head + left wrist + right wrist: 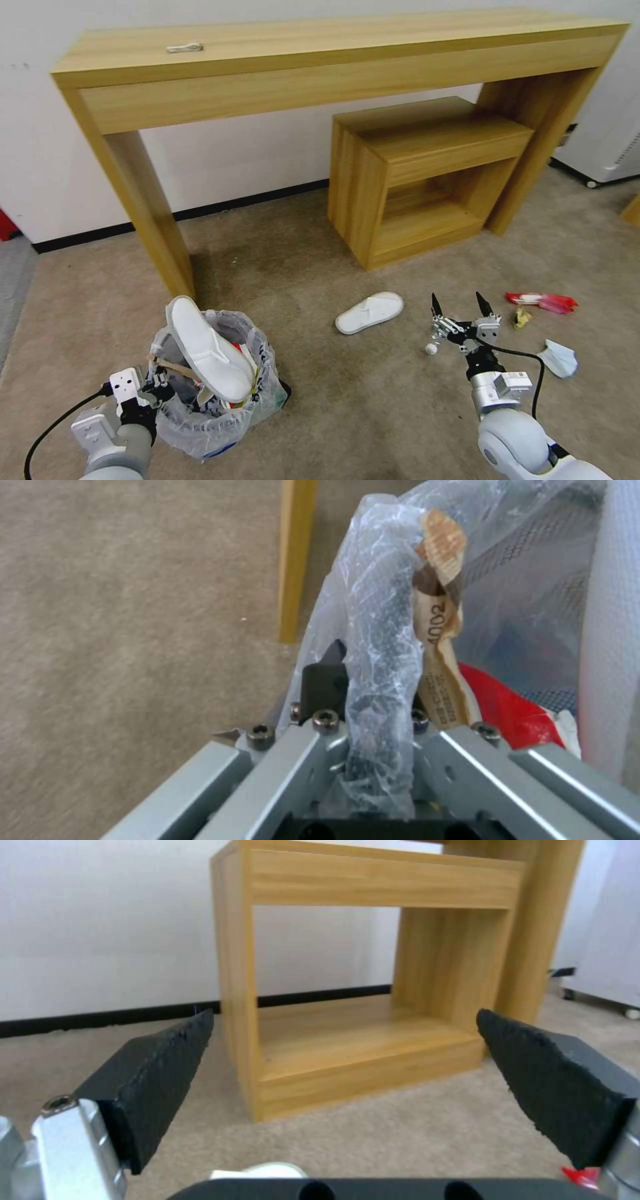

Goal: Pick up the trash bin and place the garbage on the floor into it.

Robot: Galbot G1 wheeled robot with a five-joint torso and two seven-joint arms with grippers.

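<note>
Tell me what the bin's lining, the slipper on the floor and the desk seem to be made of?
The trash bin lining looks like thin clear plastic film: crinkled, glossy, see-through where the left hand pinches the rim. The slipper seems soft white fabric, matte and slightly textured. The desk looks like wood or wood-pattern laminate, with a smooth, even grain; which one is unclear.
</note>
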